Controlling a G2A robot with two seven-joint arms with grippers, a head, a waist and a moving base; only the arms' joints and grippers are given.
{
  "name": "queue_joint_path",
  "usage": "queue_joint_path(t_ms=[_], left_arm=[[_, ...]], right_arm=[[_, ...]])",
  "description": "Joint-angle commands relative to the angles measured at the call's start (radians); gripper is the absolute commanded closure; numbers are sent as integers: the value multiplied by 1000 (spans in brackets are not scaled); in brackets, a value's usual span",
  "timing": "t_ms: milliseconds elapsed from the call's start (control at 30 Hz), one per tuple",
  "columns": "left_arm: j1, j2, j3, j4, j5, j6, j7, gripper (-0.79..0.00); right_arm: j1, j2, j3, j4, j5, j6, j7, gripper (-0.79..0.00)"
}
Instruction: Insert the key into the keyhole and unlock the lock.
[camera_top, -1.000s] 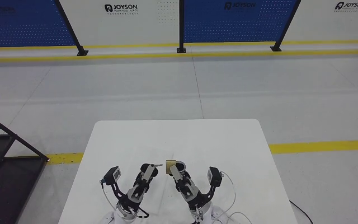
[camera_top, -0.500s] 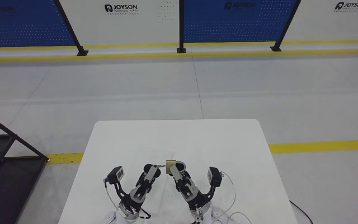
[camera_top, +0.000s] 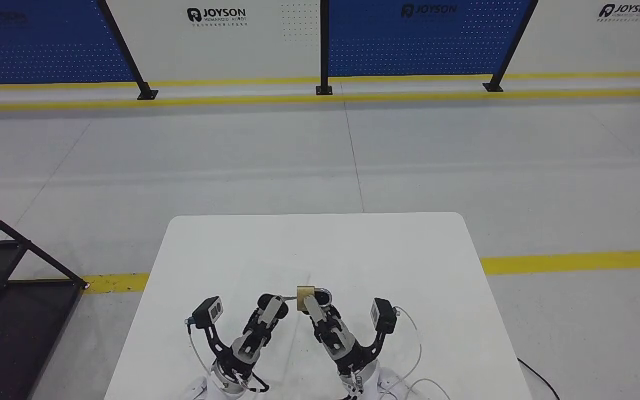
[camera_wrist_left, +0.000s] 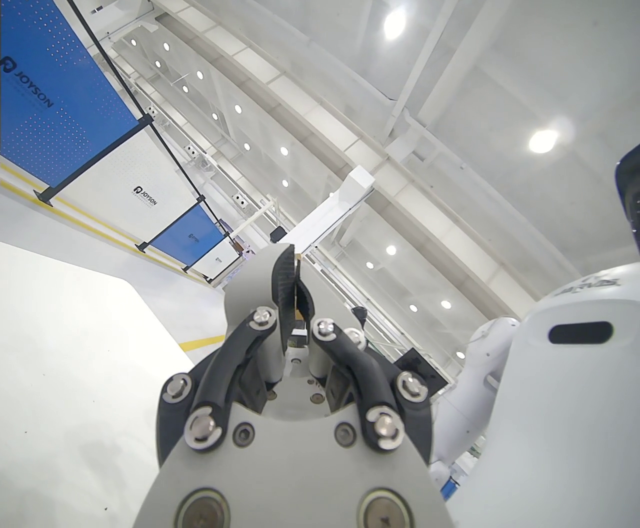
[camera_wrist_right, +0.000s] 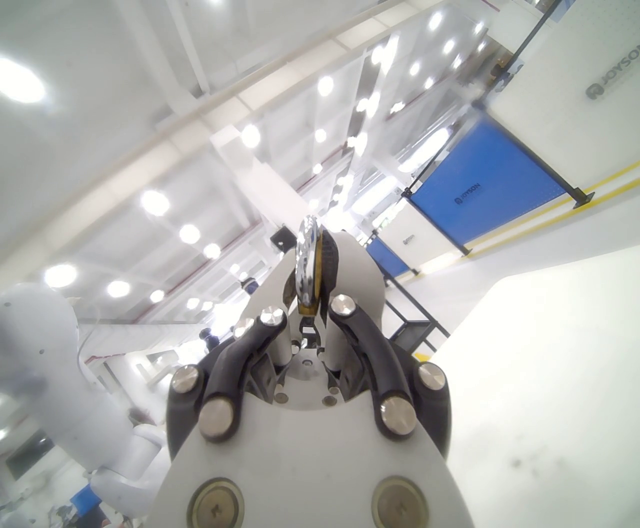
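Note:
In the top view a small brass padlock (camera_top: 305, 294) is held above the front middle of the white table (camera_top: 400, 250) by my right gripper (camera_top: 313, 301), which is shut on it. My left gripper (camera_top: 275, 301) sits just left of the lock, shut on the key (camera_top: 287, 296), whose thin shaft points at the lock's side and reaches it. In the left wrist view the key (camera_wrist_left: 298, 305) is a thin sliver between the dark pads of the left gripper (camera_wrist_left: 292, 265). In the right wrist view the right gripper (camera_wrist_right: 312, 250) clamps the padlock (camera_wrist_right: 306, 265), its shiny shackle uppermost.
Both arms are raised over the table's front edge. A black rack (camera_top: 25, 270) stands by the table's left side. Blue and white barrier panels (camera_top: 420, 30) line the far floor behind yellow tape.
My left gripper has shifted a little to the right, bringing the key's tip up against the padlock. The right gripper and lock have stayed in place.

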Motion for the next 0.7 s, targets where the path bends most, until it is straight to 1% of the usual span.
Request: queue_joint_path(t_ms=[0,667], left_arm=[[-2,3,4,2,-2,0,-2,0],[-14,30,23,2,-18,0,17,0]], right_arm=[[0,0,0,0,0,0,0,0],[0,0,0,0,0,0,0,0]])
